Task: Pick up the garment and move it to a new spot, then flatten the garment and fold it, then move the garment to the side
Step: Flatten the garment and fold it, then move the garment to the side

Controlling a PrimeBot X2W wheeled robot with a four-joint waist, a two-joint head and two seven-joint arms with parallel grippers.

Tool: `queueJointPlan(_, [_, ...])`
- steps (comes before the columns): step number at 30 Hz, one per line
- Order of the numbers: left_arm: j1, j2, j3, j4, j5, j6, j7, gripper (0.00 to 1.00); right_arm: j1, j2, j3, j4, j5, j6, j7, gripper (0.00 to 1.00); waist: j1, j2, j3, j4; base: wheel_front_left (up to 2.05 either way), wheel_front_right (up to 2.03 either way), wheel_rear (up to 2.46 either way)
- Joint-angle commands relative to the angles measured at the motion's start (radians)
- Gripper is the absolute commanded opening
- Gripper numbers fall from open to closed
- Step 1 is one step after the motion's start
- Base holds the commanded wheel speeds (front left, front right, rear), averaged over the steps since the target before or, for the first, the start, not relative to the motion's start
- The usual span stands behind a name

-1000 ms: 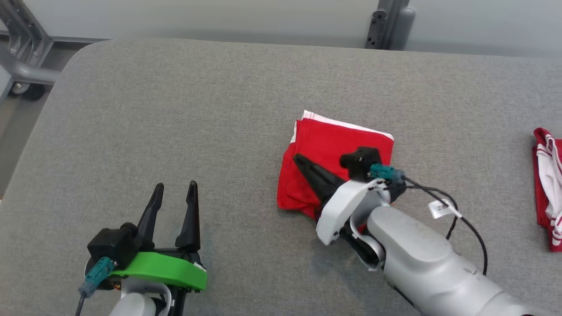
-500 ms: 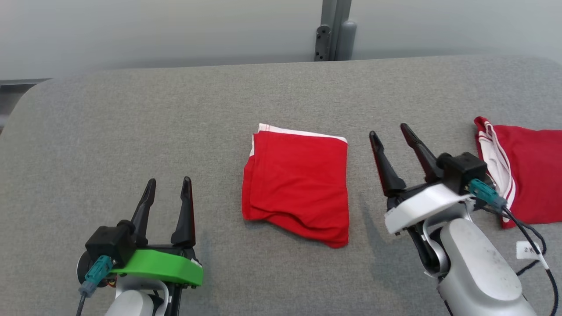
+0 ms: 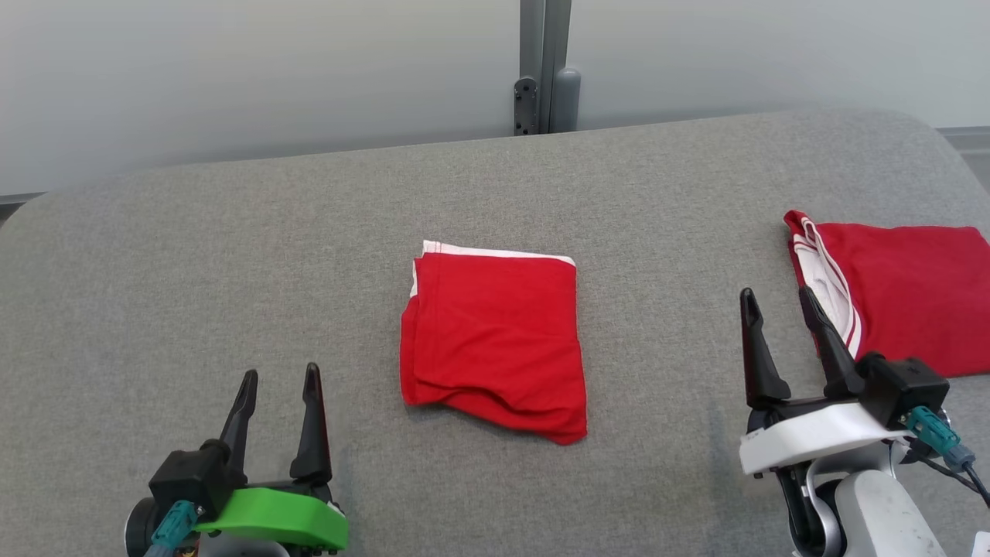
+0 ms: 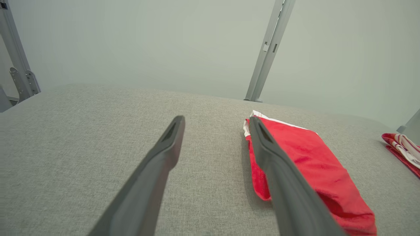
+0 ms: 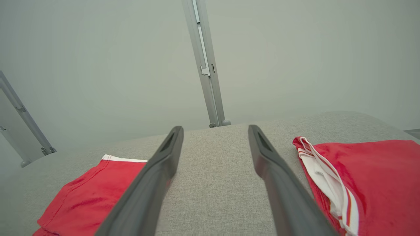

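Garment point(image 3: 495, 340), red with a white edge, lies folded flat at the middle of the grey padded table point(image 3: 232, 232), and nothing touches it. At its 8 o'clock the left gripper point(image 3: 280, 373) hovers with fingers apart, empty. At its 4 o'clock the right gripper point(image 3: 777, 292) stands spread too, holding nothing. Farther out at 3 o'clock lies a second red garment point(image 3: 905, 294) with white stripes.

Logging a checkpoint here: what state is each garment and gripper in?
Centre garment: folded, flat on the table, not held.
Right-hand garment: lying on the table, white striped trim showing.
Left gripper: open, empty.
Right gripper: open, empty.
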Motion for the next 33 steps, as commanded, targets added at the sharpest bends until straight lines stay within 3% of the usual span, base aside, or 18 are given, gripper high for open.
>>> queueJointPlan(1, [0.014, -0.005, 0.009, 0.004, 0.011, -0.006, -0.003, 1.0, 0.011, 0.0, 0.004, -0.004, 0.005, 0.0, -0.002, 1.0, 0.0, 0.0, 0.001, 0.001, 0.0, 0.0, 0.0])
queueJointPlan(18, [0.012, -0.049, 0.064, 0.028, 0.077, -0.049, -0.003, 1.0, -0.001, 0.0, 0.019, 0.029, 0.009, 0.0, -0.002, 1.0, 0.0, 0.0, 0.01, 0.023, 0.0, 0.0, 0.0])
queueJointPlan(23, [-0.006, -0.061, 0.066, 0.029, 0.089, -0.06, -0.003, 1.0, -0.029, 0.0, 0.039, 0.067, 0.093, 0.0, 0.001, 1.0, 0.0, 0.0, 0.032, 0.043, 0.0, 0.0, 0.0])
queueJointPlan(33, [-0.042, -0.1, 0.071, 0.043, 0.094, -0.083, -0.003, 1.0, -0.201, -0.012, 0.093, 0.269, 0.157, 0.0, 0.261, 1.0, 0.0, 0.0, 0.114, 0.144, 0.0, 0.0, 0.0])
